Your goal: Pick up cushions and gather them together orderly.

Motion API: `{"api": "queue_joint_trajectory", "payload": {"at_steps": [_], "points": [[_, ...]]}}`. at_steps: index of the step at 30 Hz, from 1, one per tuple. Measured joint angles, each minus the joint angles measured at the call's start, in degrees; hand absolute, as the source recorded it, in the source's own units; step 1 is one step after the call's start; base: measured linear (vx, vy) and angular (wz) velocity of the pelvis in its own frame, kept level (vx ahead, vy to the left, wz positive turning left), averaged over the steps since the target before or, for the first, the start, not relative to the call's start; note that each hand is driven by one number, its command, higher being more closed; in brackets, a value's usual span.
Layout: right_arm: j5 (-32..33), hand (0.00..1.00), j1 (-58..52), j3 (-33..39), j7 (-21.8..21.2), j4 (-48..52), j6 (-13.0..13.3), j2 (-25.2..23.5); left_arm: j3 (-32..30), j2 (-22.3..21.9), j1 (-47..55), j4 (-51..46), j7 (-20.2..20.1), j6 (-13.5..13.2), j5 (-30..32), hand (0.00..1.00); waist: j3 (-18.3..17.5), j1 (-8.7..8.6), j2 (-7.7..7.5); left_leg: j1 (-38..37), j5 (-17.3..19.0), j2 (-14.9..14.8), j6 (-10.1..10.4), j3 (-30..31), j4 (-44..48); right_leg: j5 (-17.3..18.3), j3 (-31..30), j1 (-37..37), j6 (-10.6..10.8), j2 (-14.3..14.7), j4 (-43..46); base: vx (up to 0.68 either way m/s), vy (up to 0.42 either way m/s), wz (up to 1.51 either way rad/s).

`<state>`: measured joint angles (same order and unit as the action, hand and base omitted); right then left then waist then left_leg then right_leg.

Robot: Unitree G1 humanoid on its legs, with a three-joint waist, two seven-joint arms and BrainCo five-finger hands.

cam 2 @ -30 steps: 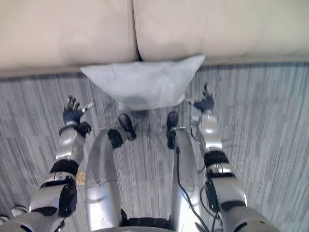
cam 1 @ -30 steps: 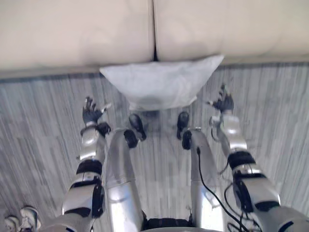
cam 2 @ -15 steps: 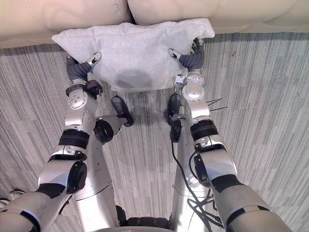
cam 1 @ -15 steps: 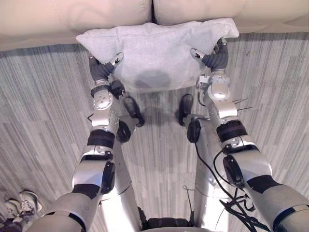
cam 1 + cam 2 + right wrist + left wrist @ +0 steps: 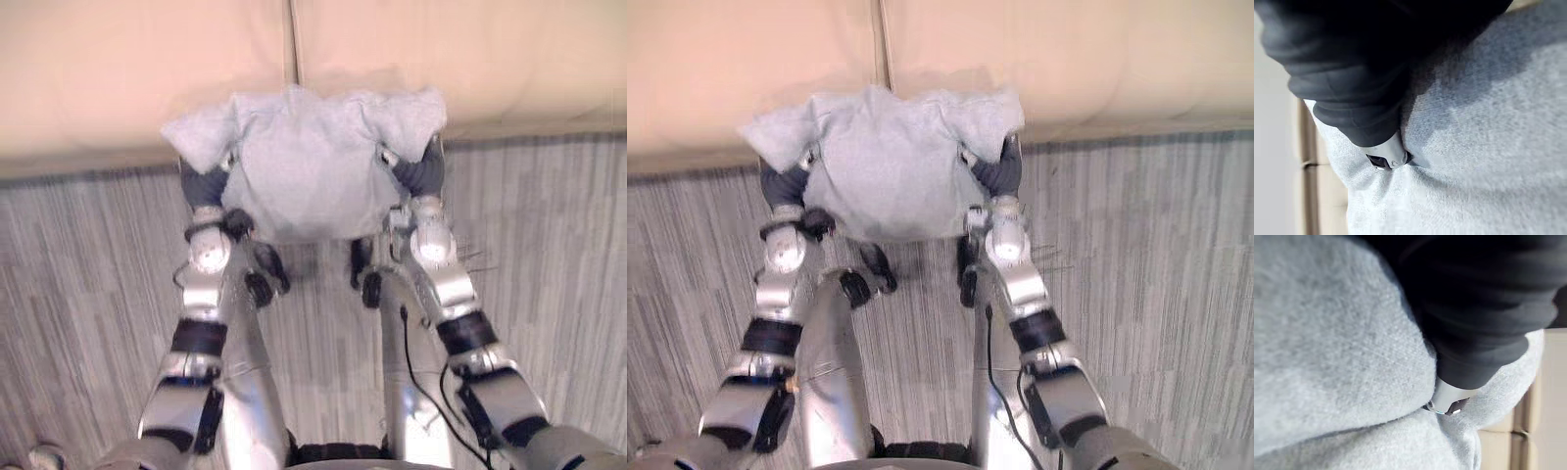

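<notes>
Fingers of my left hand (image 5: pixel 204 181) and right hand (image 5: pixel 423 174) are sunk in the fabric, and they're clamped; both squeeze the grey cushion (image 5: pixel 309 176) from its sides. Half a second ago it lay on the floor (image 5: pixel 78 294) at the foot of the sofa (image 5: pixel 147 69); now it's raised, bunched, in front of the sofa's middle seam, so pickup looks done, placing left. Count: one cushion, two hands, one sofa.
</notes>
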<state>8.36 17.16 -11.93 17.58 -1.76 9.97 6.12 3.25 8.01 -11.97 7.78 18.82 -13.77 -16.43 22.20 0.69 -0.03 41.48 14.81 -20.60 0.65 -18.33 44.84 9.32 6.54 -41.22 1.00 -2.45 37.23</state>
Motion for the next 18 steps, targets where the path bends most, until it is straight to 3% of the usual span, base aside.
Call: {"api": "queue_joint_trajectory", "payload": {"at_steps": [2, 8, 11, 18], "points": [[-0.33, 1.00, -7.05, -1.15, -1.79, 2.66, 1.01, 0.12, 1.71, -0.03, 7.01, -1.23, -1.27, -0.40, 1.32, 1.00, -4.52, -0.04, -0.49, -7.46, -0.34, 1.42, 0.48, -1.41, -5.21, -0.80, -0.23, 7.45, 0.25, 0.01, -5.87, 0.28, 0.080, 0.02], [-2.23, 1.00, -13.24, -2.31, -6.99, 1.13, 1.24, 3.06, 4.02, 2.52, 16.70, -1.16, -4.82, -0.51, 2.47, 1.00, -9.52, -0.71, -1.70, -23.41, -6.49, 7.96, 1.42, -3.15, -23.57, -6.46, -0.48, 23.31, 0.78, -1.36, -23.03, 0.23, 0.031, 0.12], [-2.21, 1.00, -14.79, -3.26, -8.90, -0.21, 1.21, 4.04, 4.13, 3.06, 19.45, -1.42, -6.14, -0.51, 2.62, 1.00, -10.92, -1.04, -1.68, -28.72, -8.22, 9.65, 2.00, -3.99, -29.79, -8.66, -1.12, 27.94, 0.76, -1.45, -28.29, 0.14, 0.018, -0.06], [-2.19, 1.00, -15.10, -4.45, -10.20, -0.20, 1.20, 4.96, 4.48, 3.76, 21.41, -1.69, -6.45, -0.50, 3.33, 1.00, -11.86, -1.48, -1.73, -32.43, -8.23, 9.75, 2.16, -5.80, -32.29, -12.45, -3.70, 30.82, 1.04, -0.64, -32.23, 0.02, 0.017, -0.20]]}}
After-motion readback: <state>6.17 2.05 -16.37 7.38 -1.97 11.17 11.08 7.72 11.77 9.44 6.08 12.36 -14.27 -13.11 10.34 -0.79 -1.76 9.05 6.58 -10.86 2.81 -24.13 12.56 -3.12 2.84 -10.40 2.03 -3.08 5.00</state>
